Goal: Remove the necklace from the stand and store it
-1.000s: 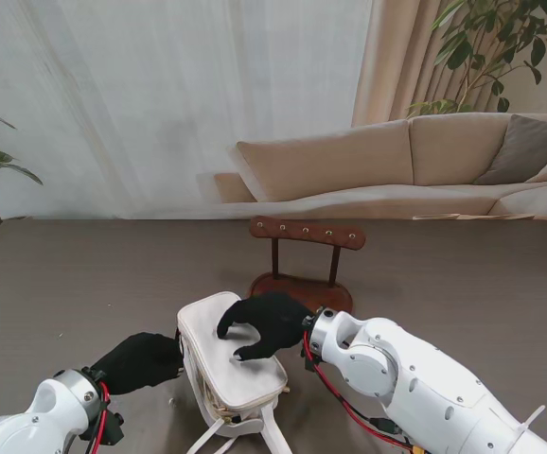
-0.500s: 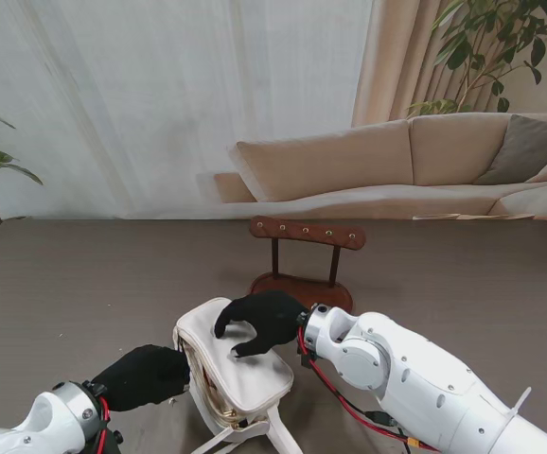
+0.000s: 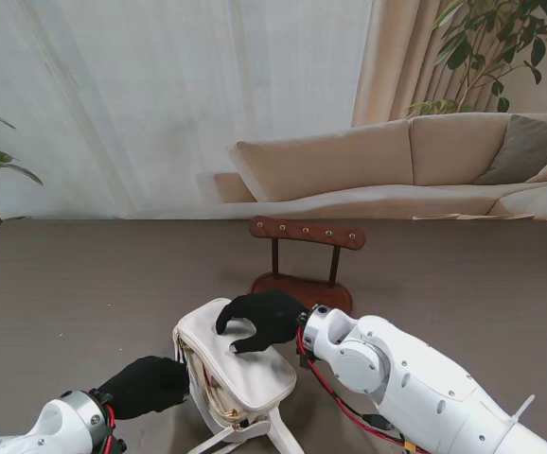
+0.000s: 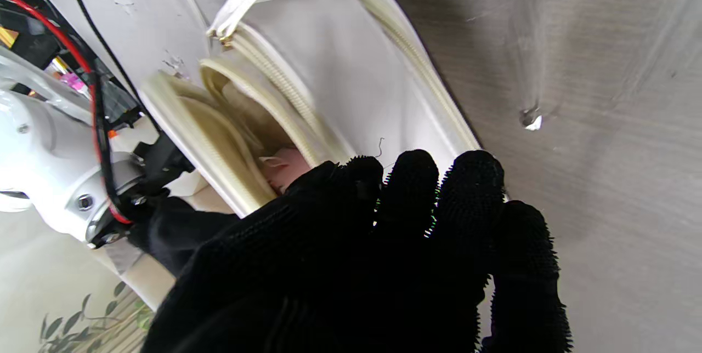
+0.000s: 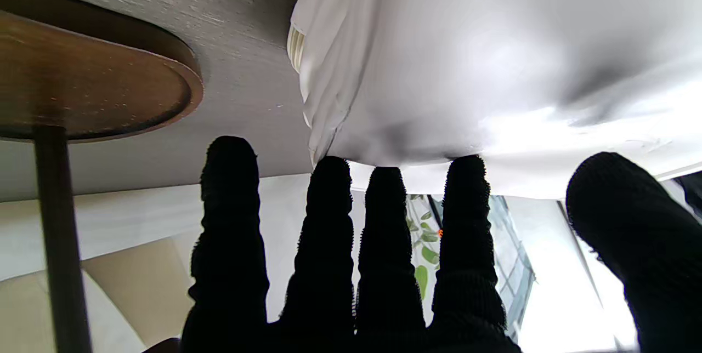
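A: Where is everything in the stand's view?

B: The white bag [image 3: 236,369] lies low in the centre of the frame on the grey-brown table [image 3: 65,284], its zip mouth turned toward the lower left and its straps [image 3: 255,437] trailing to the bottom edge. Just beyond it, in mid-frame, stands the wooden necklace stand [image 3: 305,260]: an oval base, 2 posts, and a crossbar with a row of small pegs. I can see no chain on those pegs.

A: And the necklace?

B: I cannot make it out in any view. In the left wrist view something pink [image 4: 288,169] shows inside the bag's open mouth, but what it is I cannot tell.

A: The right hand?

B: The right hand [image 3: 262,320] rests on top of the bag, fingers spread and curved down, fingertips [image 5: 332,169] pressing the white top panel. It grips nothing.

A: The left hand?

B: The left hand [image 3: 149,386] sits at the lower left, against the bag's open side. Its fingers [image 4: 414,175] lie close together at the zip edge [image 4: 274,90]; whether they pinch the edge or anything else, I cannot tell.

A: Anything crowding it?

B: The right arm [image 3: 415,383] fills the lower right. A sofa [image 3: 406,165], curtains [image 3: 160,95] and plants [image 3: 486,47] sit behind the table.
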